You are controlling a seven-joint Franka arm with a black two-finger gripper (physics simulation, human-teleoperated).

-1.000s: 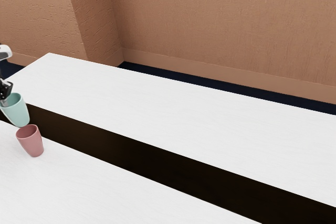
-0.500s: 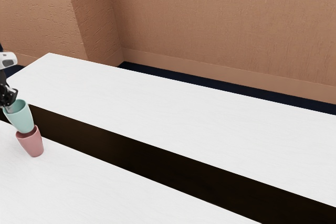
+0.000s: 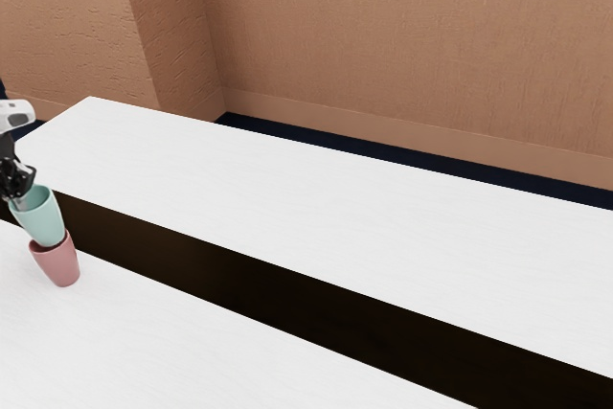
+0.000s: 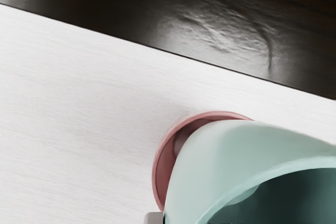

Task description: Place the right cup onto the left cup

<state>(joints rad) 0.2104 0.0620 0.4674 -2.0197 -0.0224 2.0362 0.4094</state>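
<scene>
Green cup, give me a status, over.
Gripper shut on green cup. Lower end at pink cup's mouth, not fully nested. No obstruction seen between cups.

Gripper [image 3: 19, 198] holding green cup [image 3: 40, 220] by rim, near exterior view's left edge. Green cup's bottom overlapping mouth of pink cup [image 3: 58, 263], latter standing on white bench [image 3: 144, 342]. Dark strip [image 3: 239, 277] running beyond; brown wall [image 3: 383, 35] rising behind.

The white surface [image 3: 192, 352] has a faint grain and ends in a straight edge along a dark brown band [image 3: 287, 284], glossy in the wrist view; beyond the band lies a second white stretch [image 3: 335, 208]. Directly on the nearer white part, near that edge, the pink cup [image 3: 60, 265] stands mouth up, toward the exterior view's left.
</scene>
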